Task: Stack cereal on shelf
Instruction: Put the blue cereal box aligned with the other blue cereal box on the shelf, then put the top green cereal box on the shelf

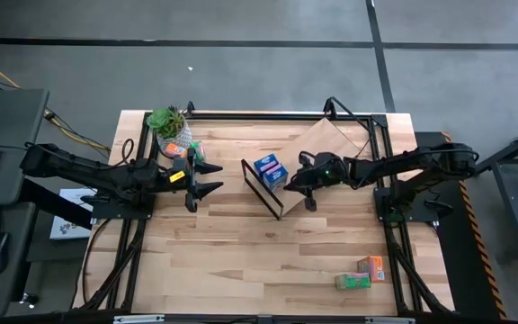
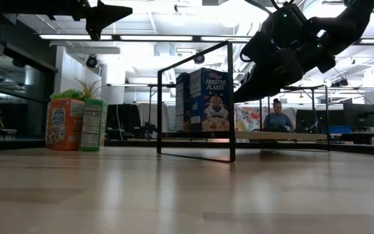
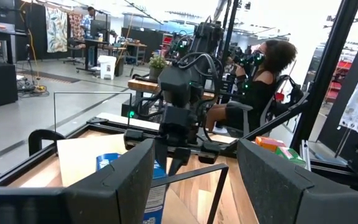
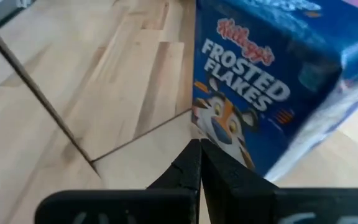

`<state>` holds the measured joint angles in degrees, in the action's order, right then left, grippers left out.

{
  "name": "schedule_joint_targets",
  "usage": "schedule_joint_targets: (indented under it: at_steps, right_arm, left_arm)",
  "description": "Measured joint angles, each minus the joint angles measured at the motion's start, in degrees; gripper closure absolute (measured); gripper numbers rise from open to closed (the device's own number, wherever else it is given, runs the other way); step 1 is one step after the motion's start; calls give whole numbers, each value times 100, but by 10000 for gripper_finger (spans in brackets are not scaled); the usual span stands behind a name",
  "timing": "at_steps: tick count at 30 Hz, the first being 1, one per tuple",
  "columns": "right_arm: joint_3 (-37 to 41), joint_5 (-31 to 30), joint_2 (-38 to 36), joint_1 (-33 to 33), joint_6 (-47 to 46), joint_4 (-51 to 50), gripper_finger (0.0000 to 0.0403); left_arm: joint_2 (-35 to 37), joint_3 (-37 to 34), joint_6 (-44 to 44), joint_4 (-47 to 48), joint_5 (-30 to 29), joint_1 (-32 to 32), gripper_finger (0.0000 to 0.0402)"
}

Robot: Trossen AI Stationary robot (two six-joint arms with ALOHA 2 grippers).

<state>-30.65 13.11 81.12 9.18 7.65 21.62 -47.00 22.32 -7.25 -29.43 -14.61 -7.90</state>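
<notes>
Here your right hand [image 1: 288, 191] sits clenched and empty, its fingertips [image 4: 199, 163] pressed together just in front of a blue Frosted Flakes box [image 4: 263, 93], not gripping it. From above, that hand hangs at the right side of the shelf [image 1: 326, 144], which stands upright on the tabletop [image 1: 241, 252], its black frame standing up and its light wood panel spread toward the far right. Two blue cereal boxes [image 1: 271, 170] stand side by side on the panel, inside the frame. Your left hand [image 1: 207, 177] hovers to the left of the shelf, fingers released and holding nothing. An orange box [image 1: 372, 266] and a green box [image 1: 352, 281] lie together near the tabletop's near right corner, well apart from the shelf. A potted plant [image 1: 168, 121] stands at the far left edge. In the room beyond, a person [image 3: 261, 81] sits in a chair.
</notes>
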Motion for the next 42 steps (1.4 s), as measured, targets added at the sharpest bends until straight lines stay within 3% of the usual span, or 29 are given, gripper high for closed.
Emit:
schedule_joint_targets:
  at_steps: [8,18,26,34,38,42]
  right_arm:
    - [-2,-46,-218,-108,-415,-340,403]
    - [-2,-72,-1807,-129,-1442,-1977,403]
    - [-2,-1423,-2559,-402,-971,-2008,403]
    - [-2,-2437,-2551,-405,-874,-2024,403]
    - [-2,-2537,-2551,-405,-871,-2024,402]
    - [-2,-2578,-2551,-405,-921,-2069,402]
  left_arm:
    - [-1,1,-2,0,-11,0,181]
    - [0,0,-2,7,-15,0,181]
    - [-3,1,-4,-6,-36,0,181]
    - [-53,60,-5,-113,-902,214,181]
    - [-249,498,-6,669,-899,615,181]
    - [-657,1457,-70,2919,-938,1208,181]
